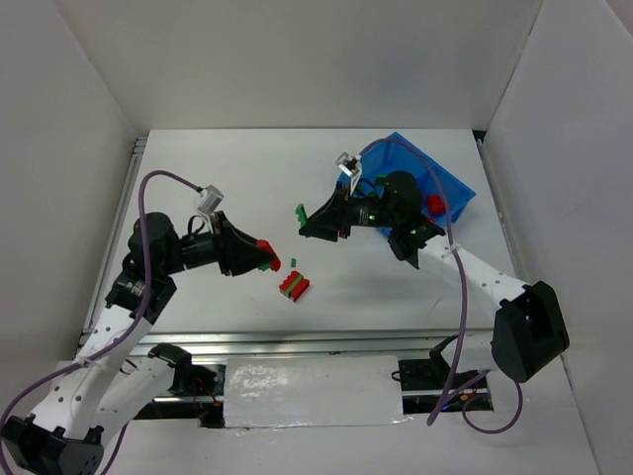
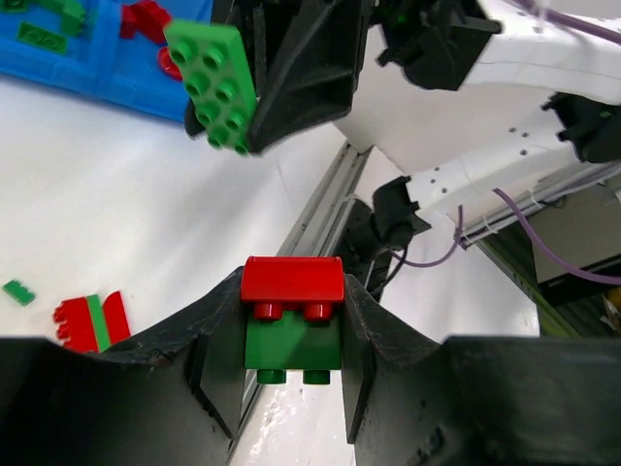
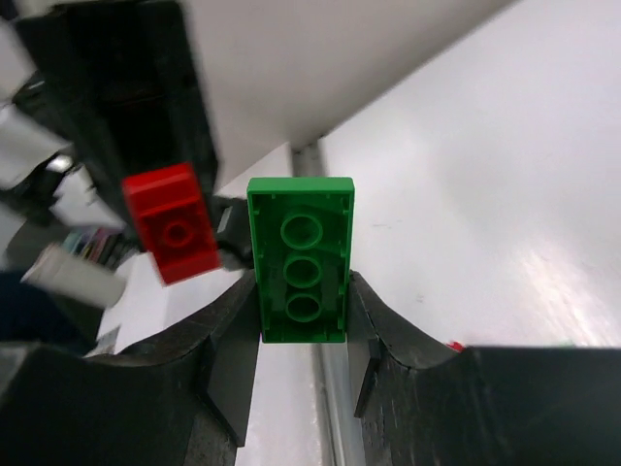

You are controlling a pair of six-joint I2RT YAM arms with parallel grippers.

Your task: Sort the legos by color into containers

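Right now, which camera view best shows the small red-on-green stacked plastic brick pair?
Left wrist: the stack sits centred between the left hand's fingers, both colours clear. Top external shows a tiny speck; right wrist shows only its red brick.

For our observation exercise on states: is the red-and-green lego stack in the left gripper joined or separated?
Joined: the lego stack shows its red brick pressed onto its green brick, clamped in the left gripper.

Red-on-green stack (image 2: 291, 320) and green plate (image 3: 301, 257) hang aloft (red brick (image 1: 433, 205) lies in blue bin (image 1: 447, 178)).
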